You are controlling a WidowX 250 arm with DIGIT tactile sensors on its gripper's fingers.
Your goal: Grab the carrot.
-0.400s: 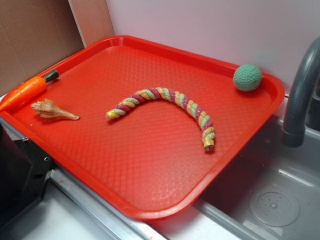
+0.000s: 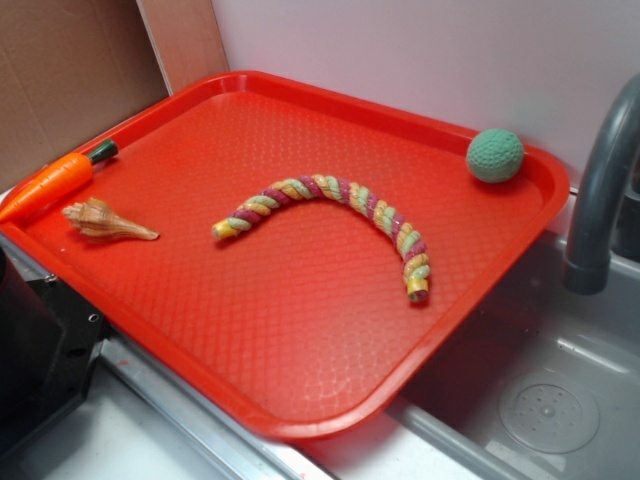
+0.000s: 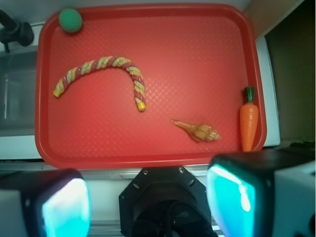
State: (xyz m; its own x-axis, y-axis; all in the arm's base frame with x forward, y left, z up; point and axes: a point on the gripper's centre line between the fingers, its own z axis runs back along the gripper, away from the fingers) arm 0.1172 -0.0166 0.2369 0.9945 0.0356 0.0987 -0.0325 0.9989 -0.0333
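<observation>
We hold the tool [image 3: 148, 197] with its fingers spread apart, high above the tray [image 3: 148, 155]. The carrot [image 3: 249, 118] lies ahead and to the tool's right, by the tray's rim, long axis pointing away, stem farthest.

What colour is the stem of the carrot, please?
Dark green, on the orange carrot; the wrist view shows it best.

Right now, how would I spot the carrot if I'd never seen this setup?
Find the big red tray. The toy carrot lies along its left edge, beside the tan seashell. It alone is smooth, glossy orange, tapered, with a dark green stem.
</observation>
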